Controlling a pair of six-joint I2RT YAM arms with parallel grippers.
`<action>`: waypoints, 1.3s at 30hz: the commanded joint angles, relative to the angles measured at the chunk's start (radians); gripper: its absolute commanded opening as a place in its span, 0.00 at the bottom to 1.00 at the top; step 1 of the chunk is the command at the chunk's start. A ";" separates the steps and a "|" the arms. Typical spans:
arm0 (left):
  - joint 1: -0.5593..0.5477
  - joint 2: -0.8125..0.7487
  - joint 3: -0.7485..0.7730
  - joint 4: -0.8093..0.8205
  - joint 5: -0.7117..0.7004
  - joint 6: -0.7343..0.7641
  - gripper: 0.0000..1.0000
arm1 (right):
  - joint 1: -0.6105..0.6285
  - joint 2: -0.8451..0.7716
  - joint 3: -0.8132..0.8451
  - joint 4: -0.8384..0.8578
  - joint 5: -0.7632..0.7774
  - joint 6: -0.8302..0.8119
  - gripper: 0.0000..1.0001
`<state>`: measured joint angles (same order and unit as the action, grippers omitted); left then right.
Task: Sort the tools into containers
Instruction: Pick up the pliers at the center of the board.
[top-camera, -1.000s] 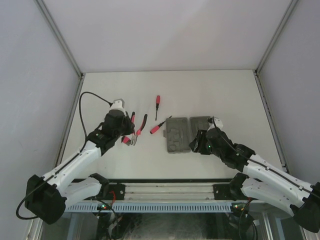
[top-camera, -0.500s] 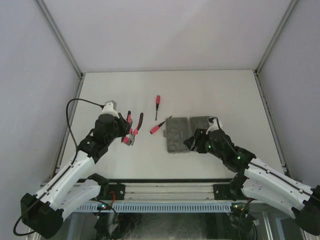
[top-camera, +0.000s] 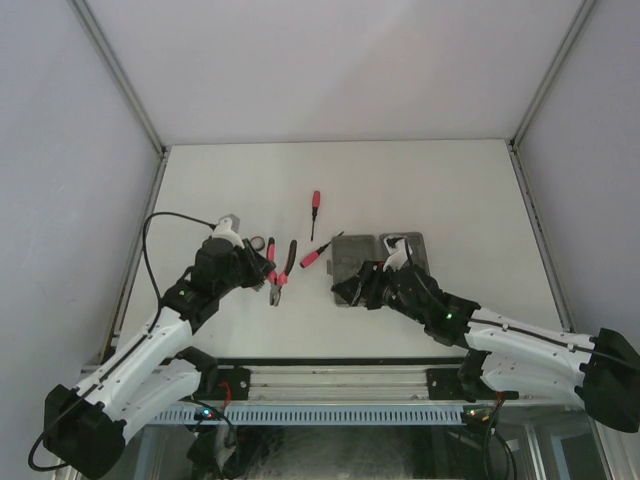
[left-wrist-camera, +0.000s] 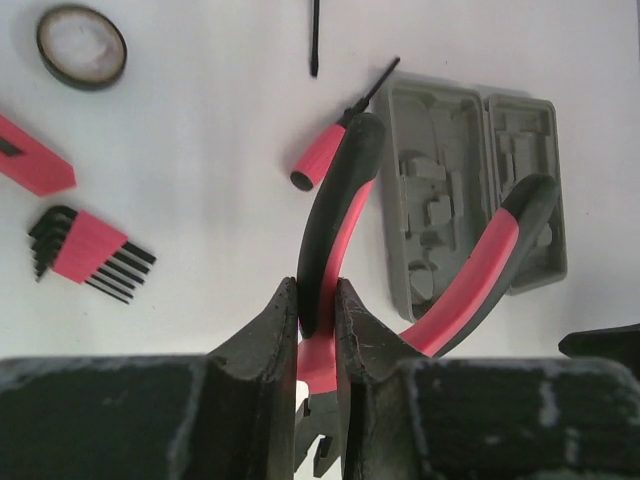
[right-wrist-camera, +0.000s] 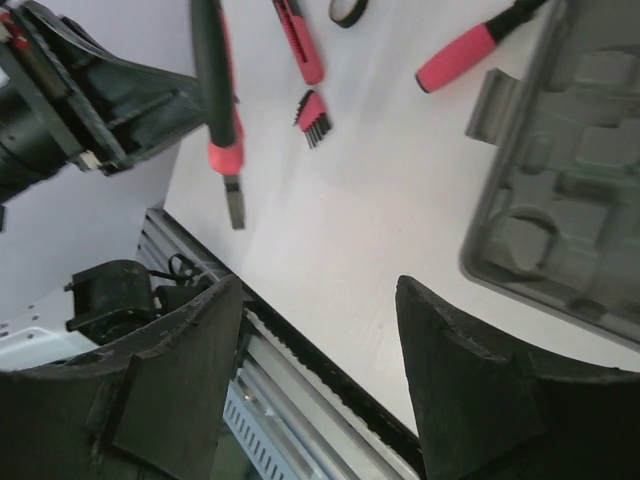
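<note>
**Pliers pinched on the left, right fingers spread by the trays**

The left gripper (left-wrist-camera: 315, 300) is pressed onto one black-and-red handle of the pliers (left-wrist-camera: 338, 205), which is pinched between both fingers. The other handle is splayed out to the right, and in the left wrist view it crosses in front of the grey trays. In the right wrist view the pliers' nose is seen pointing downward. The right gripper (right-wrist-camera: 315, 290) is spread wide, with nothing held between its fingers. From above it is seen well above the near-left corner of the left tray (top-camera: 352, 262).

The right tray (top-camera: 412, 244) lies touching the left one, and together they form one grey slab. Only moulded grey recesses are seen inside them.

A red-handled screwdriver (top-camera: 315, 255) lies just left of the slab, with its black tip just beside the far-left corner. A second screwdriver (top-camera: 315, 205) lies farther back, apart from the first. Around the left gripper are gathered a dark ring (left-wrist-camera: 82, 45), a red knife body (left-wrist-camera: 30, 162) and a red holder of hex keys (left-wrist-camera: 85, 250).

The metal rail (top-camera: 330, 380) at the near edge runs well back from the right gripper's fingers. The widest stretch of the table (top-camera: 450, 185) lies beyond the tools, and it is bounded by the enclosure's walls at the back and on both sides.
</note>
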<state>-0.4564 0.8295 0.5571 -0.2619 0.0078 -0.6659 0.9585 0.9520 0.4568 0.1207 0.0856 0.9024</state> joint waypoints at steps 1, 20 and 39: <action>-0.037 -0.064 -0.024 0.131 0.032 -0.124 0.00 | 0.064 0.025 0.005 0.144 0.090 0.072 0.63; -0.208 -0.026 -0.035 0.175 0.003 -0.207 0.00 | 0.093 0.199 0.076 0.362 -0.058 0.000 0.61; -0.266 0.000 0.041 0.134 -0.001 -0.210 0.00 | 0.075 0.299 0.157 0.326 -0.104 -0.037 0.44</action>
<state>-0.7174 0.8383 0.5224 -0.1856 0.0036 -0.8570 1.0416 1.2495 0.5663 0.4091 -0.0048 0.8944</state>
